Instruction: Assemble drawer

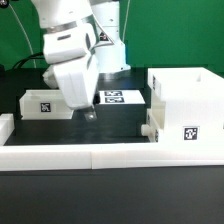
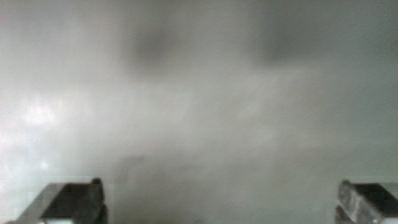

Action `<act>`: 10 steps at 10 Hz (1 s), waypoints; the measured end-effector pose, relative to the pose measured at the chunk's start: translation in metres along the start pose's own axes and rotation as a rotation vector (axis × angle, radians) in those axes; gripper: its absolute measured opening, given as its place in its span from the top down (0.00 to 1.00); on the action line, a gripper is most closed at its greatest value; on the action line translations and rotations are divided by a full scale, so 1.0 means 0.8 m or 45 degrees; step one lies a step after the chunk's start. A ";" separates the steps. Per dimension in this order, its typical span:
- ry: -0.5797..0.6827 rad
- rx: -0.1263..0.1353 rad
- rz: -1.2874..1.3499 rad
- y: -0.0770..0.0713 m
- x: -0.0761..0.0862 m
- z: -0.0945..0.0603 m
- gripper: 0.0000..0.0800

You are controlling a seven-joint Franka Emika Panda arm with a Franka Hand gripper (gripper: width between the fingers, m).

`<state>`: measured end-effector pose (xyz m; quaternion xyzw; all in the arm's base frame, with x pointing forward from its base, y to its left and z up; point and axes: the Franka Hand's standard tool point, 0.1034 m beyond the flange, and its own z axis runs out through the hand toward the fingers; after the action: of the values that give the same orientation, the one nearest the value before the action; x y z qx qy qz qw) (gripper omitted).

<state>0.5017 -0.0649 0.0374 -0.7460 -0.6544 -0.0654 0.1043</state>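
Drawer parts look like stiff, moulded white plastic, so I'd guess light and rigid but kinda slick. The end effector (image 1: 91, 113) hangs low over the black tabletop (image 1: 120, 125) just in front of the marker board (image 1: 115, 97), its fingers (image 2: 71, 203) spread wide with nothing between them (wrist view is mostly grey blur). The boxy shell (image 1: 187, 105) sits on the exterior view's right, and a low tray (image 1: 45, 103) on the left. I'd pinch a thin wall edge, not a flat face
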 end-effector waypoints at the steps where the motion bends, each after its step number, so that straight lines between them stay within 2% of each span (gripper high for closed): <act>1: -0.009 -0.005 0.016 -0.009 -0.012 -0.006 0.19; 2: -0.016 -0.009 0.030 -0.014 -0.019 -0.013 0.19; 3: -0.017 0.015 0.067 -0.017 -0.017 -0.013 0.19; 9: -0.016 0.010 0.452 -0.017 -0.017 -0.012 0.19; 10: -0.008 -0.045 0.593 -0.018 -0.027 -0.015 0.19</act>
<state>0.4850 -0.0865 0.0449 -0.8787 -0.4638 -0.0487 0.1017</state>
